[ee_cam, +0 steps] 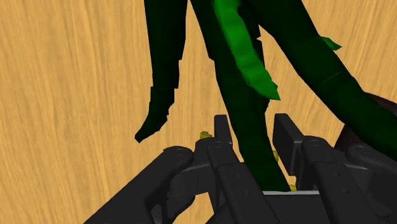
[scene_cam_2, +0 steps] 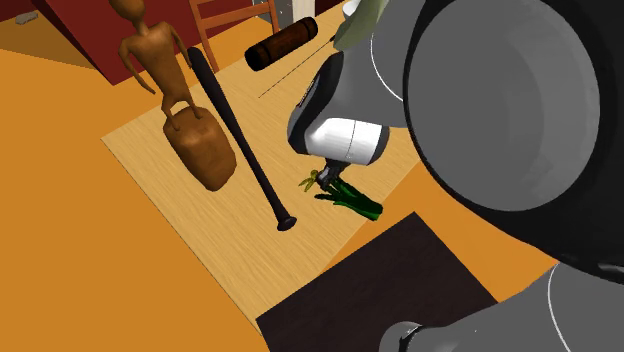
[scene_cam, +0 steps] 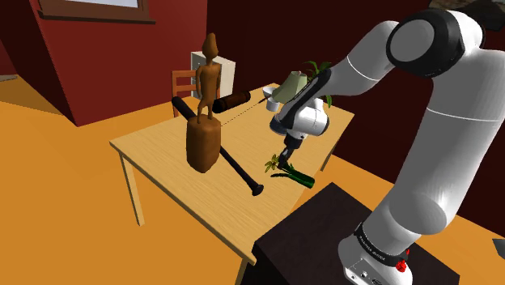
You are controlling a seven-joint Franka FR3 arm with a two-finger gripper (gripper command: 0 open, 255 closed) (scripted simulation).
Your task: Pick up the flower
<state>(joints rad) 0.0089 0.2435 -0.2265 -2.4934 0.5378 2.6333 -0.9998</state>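
The flower lies on the wooden table near the edge closest to the stand, with dark green stems and leaves and small yellow bits at one end. My black gripper points down onto its yellow end. In the second exterior view the gripper meets the flower at the table surface. Seen from the wrist, the fingers are open on both sides of one green stem, which leaves some space in the gap of the gripper.
A brown carved figure stands mid-table. A black bat lies beside it, its knob close to the flower. A dark brown cylinder and a pale potted plant sit at the far side. A chair stands behind.
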